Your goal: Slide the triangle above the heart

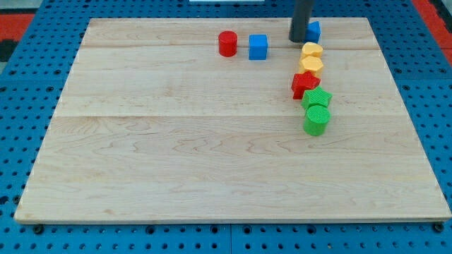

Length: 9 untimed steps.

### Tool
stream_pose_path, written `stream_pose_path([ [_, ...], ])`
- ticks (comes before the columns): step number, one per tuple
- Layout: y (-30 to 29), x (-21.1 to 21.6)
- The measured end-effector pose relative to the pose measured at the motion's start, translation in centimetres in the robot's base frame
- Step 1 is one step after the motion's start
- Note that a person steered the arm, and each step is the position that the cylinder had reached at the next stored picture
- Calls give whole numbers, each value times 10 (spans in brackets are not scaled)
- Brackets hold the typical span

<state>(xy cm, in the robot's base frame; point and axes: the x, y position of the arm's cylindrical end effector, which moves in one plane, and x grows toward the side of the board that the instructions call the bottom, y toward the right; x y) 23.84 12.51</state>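
Observation:
My tip rests on the board near the view's top right, touching the left side of a blue block. The rod hides part of that block, so its shape is unclear; it may be the triangle. Just below it lies a yellow block that looks like the heart. A second yellow block touches it from below; it is a hexagon.
Below the yellow blocks, a red star, a green star and a green cylinder form a close column. A blue cube and a red cylinder sit left of my tip. The wooden board lies on a blue pegboard.

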Motion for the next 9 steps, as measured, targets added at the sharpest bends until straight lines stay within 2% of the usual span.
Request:
stream_pose_path([
  [1,11,-28],
  [2,74,-28],
  [3,86,-24],
  [6,47,-2],
  [7,20,-38],
  [8,-5,-47],
  [9,-43,-16],
])
